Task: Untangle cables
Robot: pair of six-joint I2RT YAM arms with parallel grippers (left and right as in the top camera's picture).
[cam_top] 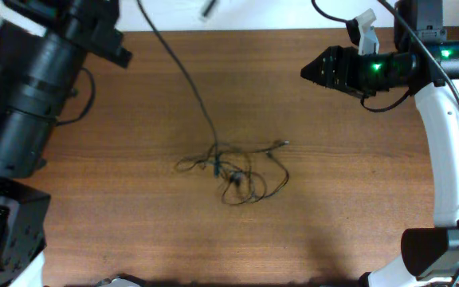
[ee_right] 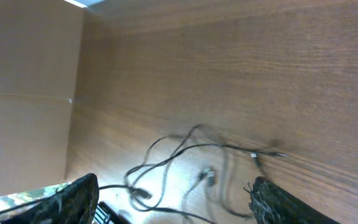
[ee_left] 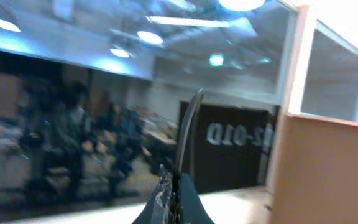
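Note:
The cables (cam_top: 233, 171) lie as a loose tangle of thin black cords in the middle of the wooden table (cam_top: 357, 199). One strand (cam_top: 178, 64) runs from the tangle up to the far left and leaves the overhead view. My left gripper (ee_left: 174, 186) is raised off the table, facing the room, and shut on that strand (ee_left: 188, 124), which arcs up from between its fingers. My right gripper (cam_top: 307, 73) hovers at the far right, pointing left, apart from the tangle. In the right wrist view it (ee_right: 173, 196) is open, with the cables (ee_right: 185, 162) on the table below.
The left arm's bulky black body (cam_top: 38, 96) covers the table's far-left corner. The right arm's white link (cam_top: 453, 151) runs along the right edge. A cardboard wall (ee_right: 23, 93) stands beside the table. A small grey object (cam_top: 208, 8) hangs in the air near the far edge.

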